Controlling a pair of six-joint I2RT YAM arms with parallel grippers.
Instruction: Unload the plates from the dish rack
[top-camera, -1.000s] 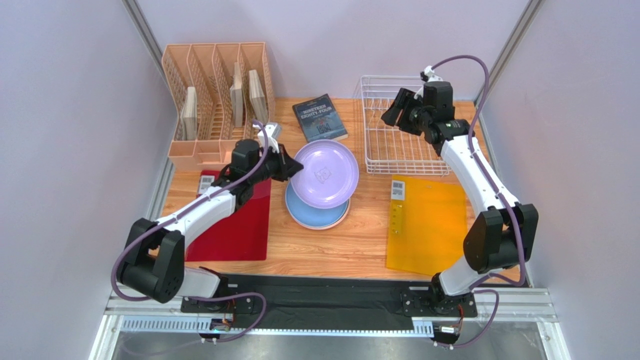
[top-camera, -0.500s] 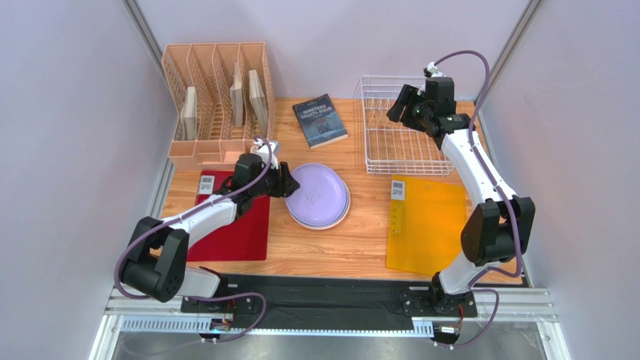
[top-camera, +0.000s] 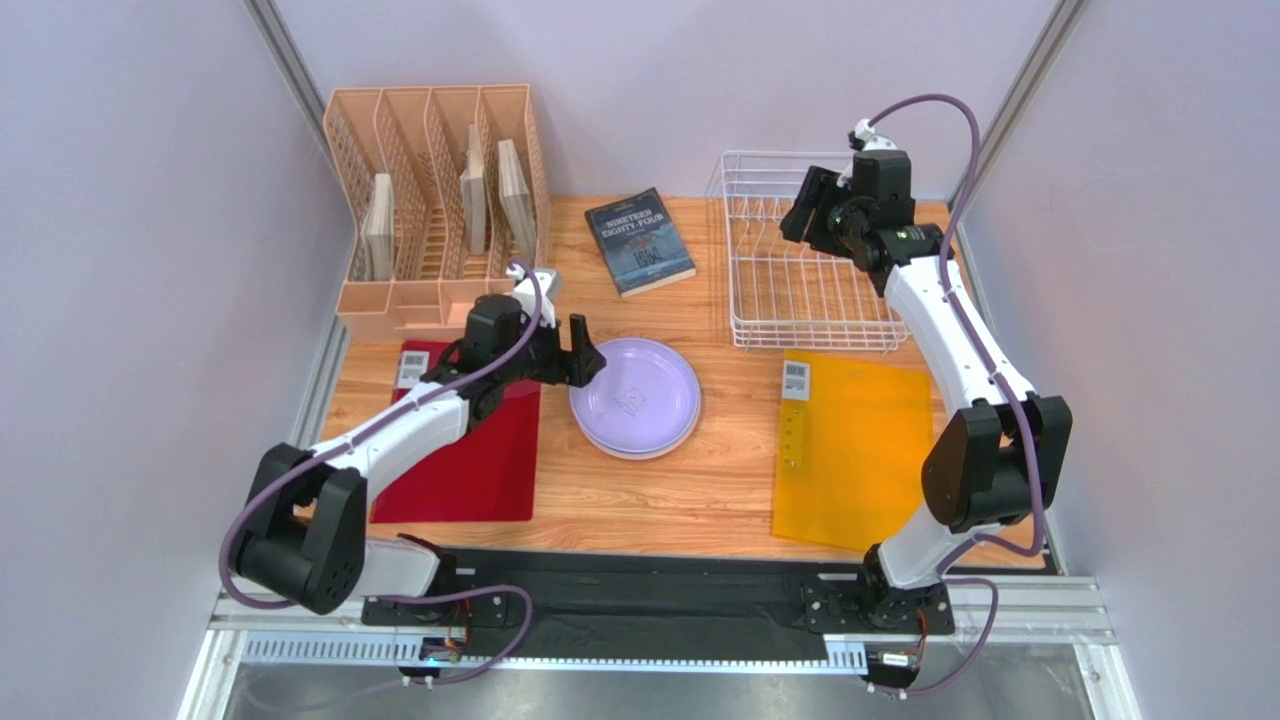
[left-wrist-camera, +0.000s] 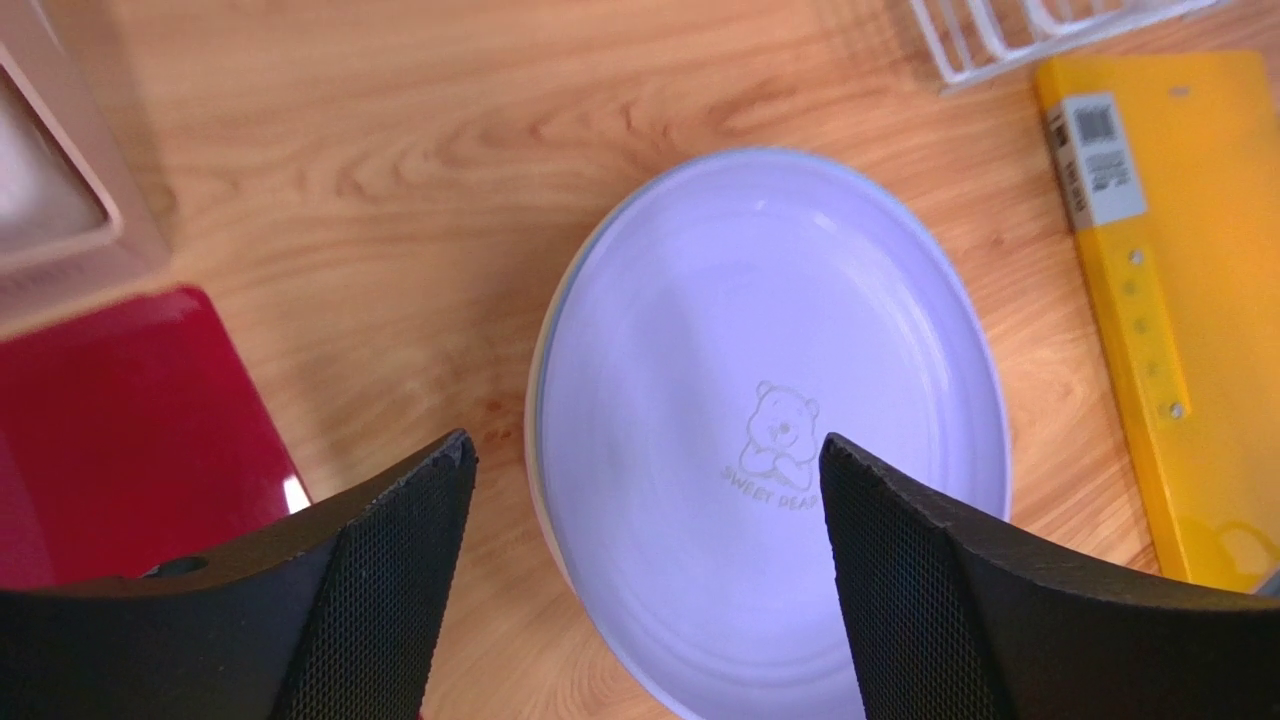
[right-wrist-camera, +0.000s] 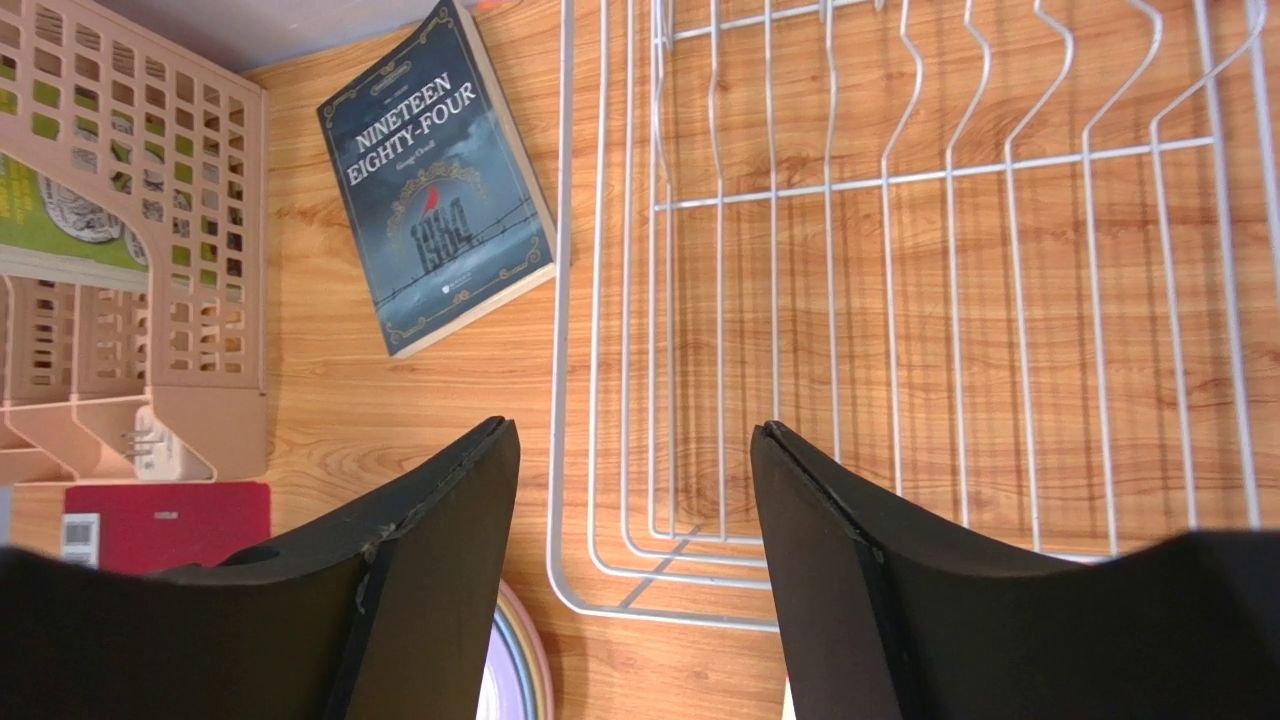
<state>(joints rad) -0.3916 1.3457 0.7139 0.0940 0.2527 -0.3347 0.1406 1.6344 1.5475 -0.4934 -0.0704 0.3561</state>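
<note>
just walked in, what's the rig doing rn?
Unloading plates from the dish rack. No plates show in the rack in the top or right wrist view. The lavender plate lies flat on top of a stack on the table. The left claw is open at that plate's edge and is not gripping it. The right claw hovers open over the rack, holding nothing. Unloading looks done or nearly done.
</note>
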